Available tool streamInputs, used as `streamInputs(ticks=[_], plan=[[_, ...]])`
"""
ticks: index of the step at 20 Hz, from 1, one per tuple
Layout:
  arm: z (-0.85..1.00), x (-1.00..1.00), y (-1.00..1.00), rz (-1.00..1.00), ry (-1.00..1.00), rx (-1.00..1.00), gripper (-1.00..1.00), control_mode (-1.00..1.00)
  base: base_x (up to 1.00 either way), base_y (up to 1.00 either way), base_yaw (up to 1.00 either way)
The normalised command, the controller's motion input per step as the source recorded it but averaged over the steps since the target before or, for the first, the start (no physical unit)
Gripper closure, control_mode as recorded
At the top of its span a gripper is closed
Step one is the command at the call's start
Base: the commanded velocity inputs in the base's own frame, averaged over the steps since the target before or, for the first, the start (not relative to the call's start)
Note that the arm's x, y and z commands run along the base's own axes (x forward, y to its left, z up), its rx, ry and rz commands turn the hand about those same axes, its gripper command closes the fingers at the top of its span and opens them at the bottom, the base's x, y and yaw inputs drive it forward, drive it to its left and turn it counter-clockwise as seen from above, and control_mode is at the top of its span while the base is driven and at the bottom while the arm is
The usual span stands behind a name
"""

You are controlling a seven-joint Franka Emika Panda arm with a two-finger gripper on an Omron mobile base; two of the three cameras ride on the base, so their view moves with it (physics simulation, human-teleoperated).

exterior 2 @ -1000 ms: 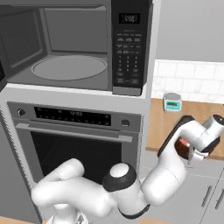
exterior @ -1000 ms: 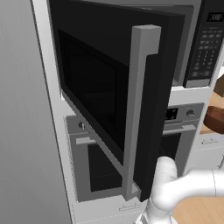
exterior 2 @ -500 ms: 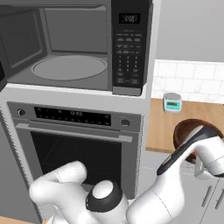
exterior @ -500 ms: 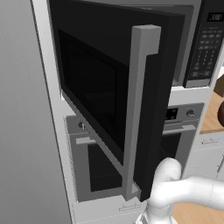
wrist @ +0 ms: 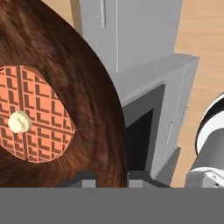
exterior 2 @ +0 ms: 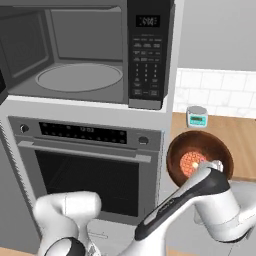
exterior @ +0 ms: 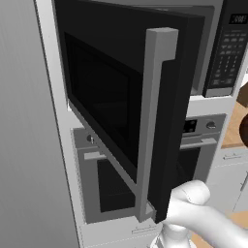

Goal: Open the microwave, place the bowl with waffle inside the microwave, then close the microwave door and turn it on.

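The brown bowl (exterior 2: 181, 148) holds a round orange waffle (exterior 2: 192, 163) with a pale pat on top. It hangs in the air right of the oven, off the counter. My gripper (exterior 2: 214, 167) is shut on its near right rim. In the hand view the bowl (wrist: 94, 92) and waffle (wrist: 35, 114) are close up, and my gripper (wrist: 113, 179) pinches the rim between its fingertips (wrist: 85, 177). The black microwave (exterior 2: 146, 55) stands open, showing its grey cavity and turntable (exterior 2: 79, 77). The microwave door (exterior: 111, 97) is swung far out to the left, with its grey bar handle (exterior: 152, 121) towards me.
The steel-fronted oven (exterior 2: 85, 165) sits under the microwave. A small kitchen timer (exterior 2: 197, 116) stands on the wooden counter (exterior 2: 242, 137) at the right, before white tiles. Grey cabinet fronts (wrist: 144, 39) and floor lie below the bowl. A tall grey panel (exterior: 24, 145) flanks the open door.
The bowl has come up off the counter and shifted left with the gripper shut on it. The arm's forearm has swung under it. Microwave and door have not moved.
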Motion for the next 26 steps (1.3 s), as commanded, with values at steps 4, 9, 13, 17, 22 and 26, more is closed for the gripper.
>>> streamInputs(ticks=[4, 9, 13, 17, 22, 26], plan=[[0.64, -0.51, 1.0, 0.26, -0.21, 0.0, 1.0, -1.0, 0.0, 0.0, 0.0], [0.45, -0.2, 1.0, 0.34, -0.18, -0.1, 1.0, -1.0, 0.0, 0.0, 0.0], [0.56, -0.15, 1.0, 0.3, -0.13, -0.13, 1.0, -1.0, 0.0, 0.0, 0.0], [0.81, 0.0, 1.0, 0.23, -0.12, -0.09, 1.0, -1.0, 0.0, 0.0, 0.0], [0.89, 0.2, 1.0, 0.16, -0.1, -0.04, 1.0, -1.0, 0.0, 0.0, 0.0], [0.98, 0.38, 1.0, 0.08, -0.01, -0.08, 1.0, -1.0, 0.0, 0.0, 0.0]])
